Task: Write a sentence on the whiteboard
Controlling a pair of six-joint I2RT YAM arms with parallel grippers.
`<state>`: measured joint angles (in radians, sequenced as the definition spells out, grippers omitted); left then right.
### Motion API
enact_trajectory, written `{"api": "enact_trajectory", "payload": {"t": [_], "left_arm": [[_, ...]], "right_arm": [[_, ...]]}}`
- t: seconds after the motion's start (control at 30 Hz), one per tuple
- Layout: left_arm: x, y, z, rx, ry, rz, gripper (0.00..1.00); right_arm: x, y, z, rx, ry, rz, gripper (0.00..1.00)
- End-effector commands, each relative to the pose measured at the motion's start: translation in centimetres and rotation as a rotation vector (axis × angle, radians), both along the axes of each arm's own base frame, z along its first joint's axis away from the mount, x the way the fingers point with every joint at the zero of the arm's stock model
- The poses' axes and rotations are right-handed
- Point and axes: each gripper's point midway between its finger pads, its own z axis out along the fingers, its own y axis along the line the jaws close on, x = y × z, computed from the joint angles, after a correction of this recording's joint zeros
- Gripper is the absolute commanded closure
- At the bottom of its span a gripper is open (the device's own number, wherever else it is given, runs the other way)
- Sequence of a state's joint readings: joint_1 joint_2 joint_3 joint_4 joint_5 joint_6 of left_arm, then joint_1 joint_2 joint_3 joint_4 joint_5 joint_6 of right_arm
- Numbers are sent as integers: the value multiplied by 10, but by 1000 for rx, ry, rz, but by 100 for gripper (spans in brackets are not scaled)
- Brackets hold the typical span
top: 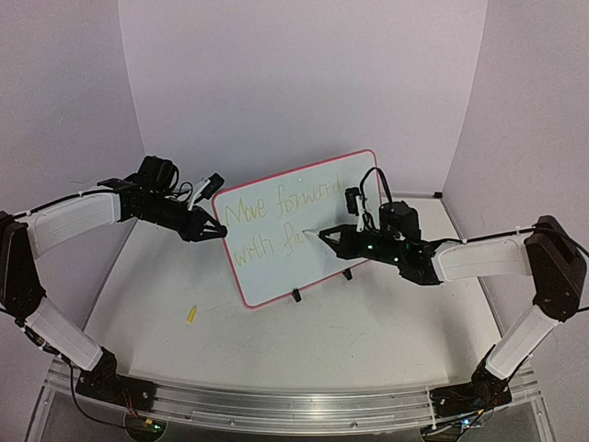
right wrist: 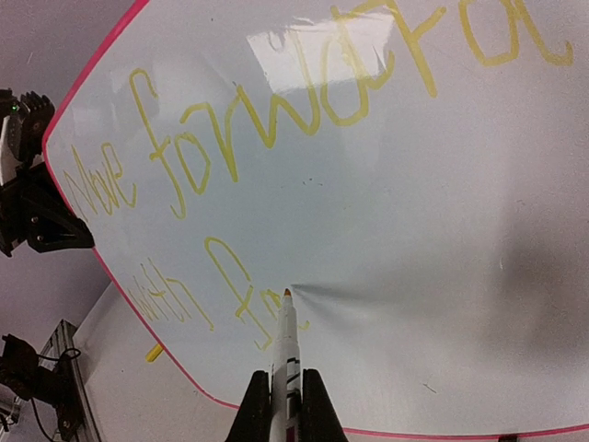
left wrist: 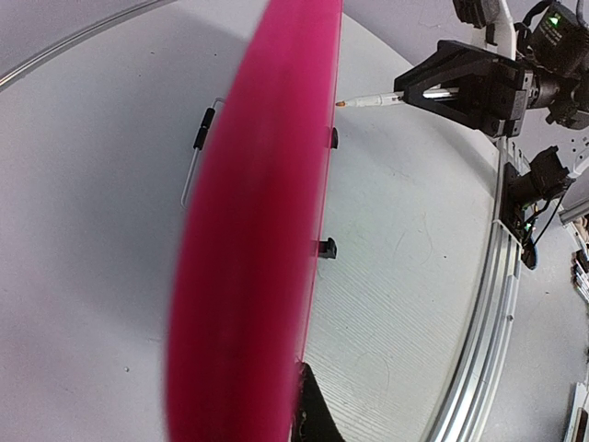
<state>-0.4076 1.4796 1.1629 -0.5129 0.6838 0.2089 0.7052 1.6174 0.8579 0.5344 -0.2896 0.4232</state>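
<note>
The whiteboard (top: 285, 272) stands tilted on two black feet in the middle of the table. The sentence (top: 276, 207) so reads "Move forward" with "with fa" below it, in yellow, and also shows in the right wrist view (right wrist: 276, 120). My right gripper (top: 333, 238) is shut on a white marker (right wrist: 285, 350) whose tip touches the board (right wrist: 414, 276) just after "fa". My left gripper (top: 213, 230) is shut on the board's left red rim (left wrist: 258, 230). In the left wrist view only one finger (left wrist: 313, 405) shows; the other is hidden behind the rim.
A small yellow marker cap (top: 192, 314) lies on the table in front of the board's left corner; it also shows in the right wrist view (right wrist: 155, 352). A metal rail (top: 294, 401) runs along the near table edge. Pale walls enclose the back and sides.
</note>
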Motion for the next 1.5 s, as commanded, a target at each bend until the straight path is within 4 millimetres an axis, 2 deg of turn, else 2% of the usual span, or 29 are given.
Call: {"api": "enact_trajectory", "payload": {"t": [0.0,0.23,0.5,0.6,0.7,0.87,1.03,1.2,1.47], "left_arm": [[-4,2,-33,116,28,-3,100],[-4,2,-33,117,24,-3,100],[-4,2,-32,115,24,-3,100],[-4,2,-32,115,25,-4,100],[-4,2,-33,117,24,-3,100],[-4,2,-32,117,24,-4,100],[-4,2,-32,117,22,-3,100],[-4,2,-33,117,24,-2,100],[-4,2,-32,116,24,-4,100]], "right_arm": [[12,1,11,19,-38,-30,100],[14,-8,-3,-1,-13,-81,100],[2,-9,-26,-12,54,-46,100],[-1,-9,-29,-11,65,-43,100],[-2,-11,-22,-2,53,-44,100],[-10,-7,13,58,-13,4,100],[-16,-2,38,84,-66,26,100],[-8,0,40,69,-83,4,100],[4,8,31,50,-78,-3,100]]}}
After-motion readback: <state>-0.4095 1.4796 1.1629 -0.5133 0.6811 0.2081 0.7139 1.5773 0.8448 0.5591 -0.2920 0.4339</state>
